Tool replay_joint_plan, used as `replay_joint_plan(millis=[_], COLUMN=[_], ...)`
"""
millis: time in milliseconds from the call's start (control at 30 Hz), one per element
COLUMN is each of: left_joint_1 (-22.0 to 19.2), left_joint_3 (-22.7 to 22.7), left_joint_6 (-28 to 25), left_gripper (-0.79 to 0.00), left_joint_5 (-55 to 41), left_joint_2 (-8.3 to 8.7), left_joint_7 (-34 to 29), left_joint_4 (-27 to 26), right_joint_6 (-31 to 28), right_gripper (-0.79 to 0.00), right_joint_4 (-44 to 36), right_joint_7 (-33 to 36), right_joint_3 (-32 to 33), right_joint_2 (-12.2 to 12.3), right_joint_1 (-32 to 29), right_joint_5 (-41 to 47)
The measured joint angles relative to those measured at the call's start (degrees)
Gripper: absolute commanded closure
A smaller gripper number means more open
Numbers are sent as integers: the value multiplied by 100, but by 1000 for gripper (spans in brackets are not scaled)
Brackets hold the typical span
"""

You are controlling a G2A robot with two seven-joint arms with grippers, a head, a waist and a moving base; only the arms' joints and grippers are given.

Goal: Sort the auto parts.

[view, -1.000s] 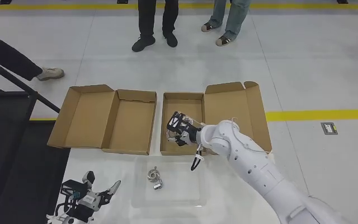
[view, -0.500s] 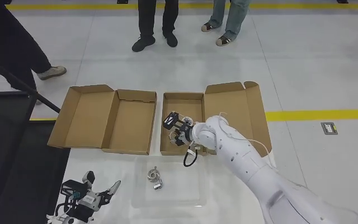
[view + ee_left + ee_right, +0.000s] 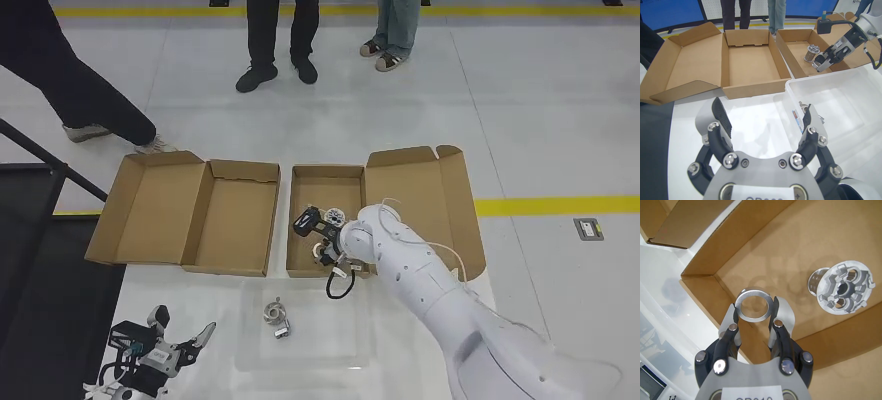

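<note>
My right gripper (image 3: 754,308) is shut on a silver metal ring (image 3: 753,319), held low inside the right cardboard box (image 3: 325,185) close to its near wall. A grey flanged hub (image 3: 845,289) stands upright on that box's floor, apart from the ring; the top view shows this hub (image 3: 334,215) too. From the left wrist view the right gripper (image 3: 819,65) hangs just beside the hub (image 3: 811,54). My left gripper (image 3: 763,103) is open with nothing between its fingers, well above the white table next to the clear plastic bin (image 3: 829,91).
A second open cardboard box (image 3: 235,215) with bare floor lies left of the right one. The clear bin (image 3: 305,345) holds two small metal parts (image 3: 274,315). Both boxes' lids lie open flat. People stand on the floor beyond the table.
The right wrist has turned and shifted slightly toward the box's near wall with the ring in it. The left arm has not moved. A person has walked past at the far left.
</note>
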Motion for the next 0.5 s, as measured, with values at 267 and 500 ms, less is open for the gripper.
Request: replay_joint_plan(millis=[267, 500], left_joint_1=[0, 0], left_joint_3=[0, 0], left_joint_6=[0, 0], left_gripper=[-785, -785], left_joint_5=[0, 0], left_joint_2=[0, 0], left_joint_7=[0, 0], left_joint_4=[0, 0], right_joint_6=[257, 244], right_gripper=[0, -259], right_joint_4=[426, 682], right_joint_7=[127, 39], right_joint_3=[-42, -15], right_joint_2=[-243, -353], right_joint_1=[90, 124], right_joint_5=[-70, -88])
